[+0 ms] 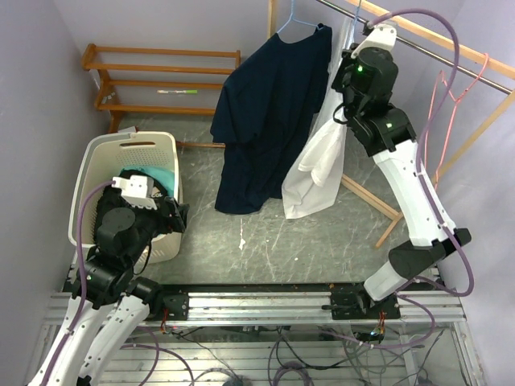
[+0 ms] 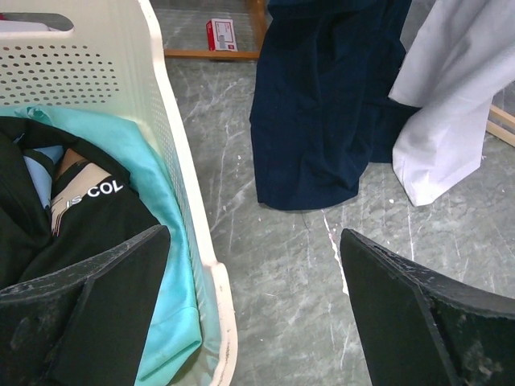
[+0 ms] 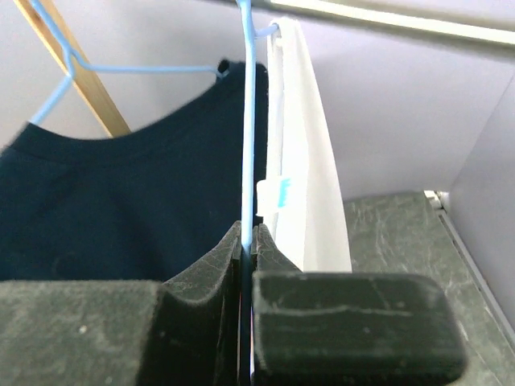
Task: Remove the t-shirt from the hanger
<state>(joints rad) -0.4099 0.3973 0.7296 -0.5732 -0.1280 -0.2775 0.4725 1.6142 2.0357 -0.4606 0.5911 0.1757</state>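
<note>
A white t-shirt (image 1: 315,161) hangs on a thin blue hanger (image 3: 248,121) from the metal rail (image 1: 418,36) at the back right. My right gripper (image 3: 249,237) is shut on that hanger's wire well below the hook, with the white t-shirt (image 3: 302,161) right beside its fingers. A navy t-shirt (image 1: 265,121) hangs to its left on a second blue hanger (image 3: 72,68). My left gripper (image 2: 255,237) is open and empty, low over the right rim of the laundry basket (image 2: 205,265). It is far from both shirts.
The cream basket (image 1: 88,185) at the left holds teal and black clothes. An empty pink hanger (image 1: 451,96) hangs on the rail to the right. A wooden shelf rack (image 1: 161,72) stands at the back left. A small red and white box (image 2: 221,34) lies on the floor.
</note>
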